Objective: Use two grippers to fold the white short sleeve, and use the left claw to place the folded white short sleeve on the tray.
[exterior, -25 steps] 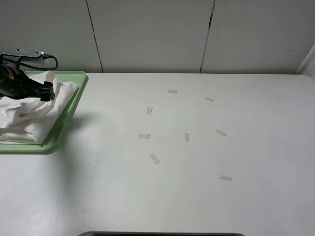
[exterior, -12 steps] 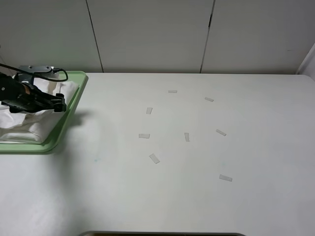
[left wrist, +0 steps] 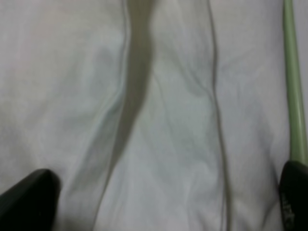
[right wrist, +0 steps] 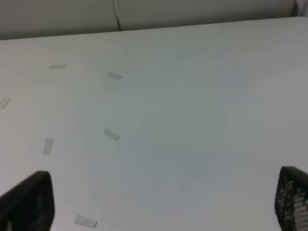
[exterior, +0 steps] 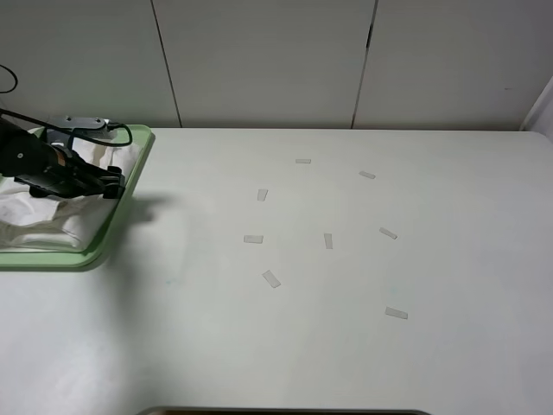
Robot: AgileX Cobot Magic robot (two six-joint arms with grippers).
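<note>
The white short sleeve [exterior: 45, 216] lies bunched and folded on the pale green tray [exterior: 111, 226] at the table's far left. My left gripper [exterior: 111, 182] hovers over the tray's right side, just above the shirt's edge. In the left wrist view the left gripper [left wrist: 161, 204] is open with its fingertips [left wrist: 29, 202] wide apart. Only wrinkled white cloth [left wrist: 159, 120] and the tray rim [left wrist: 294, 96] lie below them. My right gripper [right wrist: 159, 202] is open and empty above bare table. It is out of the exterior high view.
Several small white tape strips [exterior: 271, 278] are scattered across the middle and right of the white table [exterior: 346, 346]; some also show in the right wrist view [right wrist: 111, 134]. A panelled wall [exterior: 259, 60] runs behind the table.
My left gripper has moved right and slightly forward, from over the shirt's top toward the tray's right rim. The shirt stays lying on the tray.
</note>
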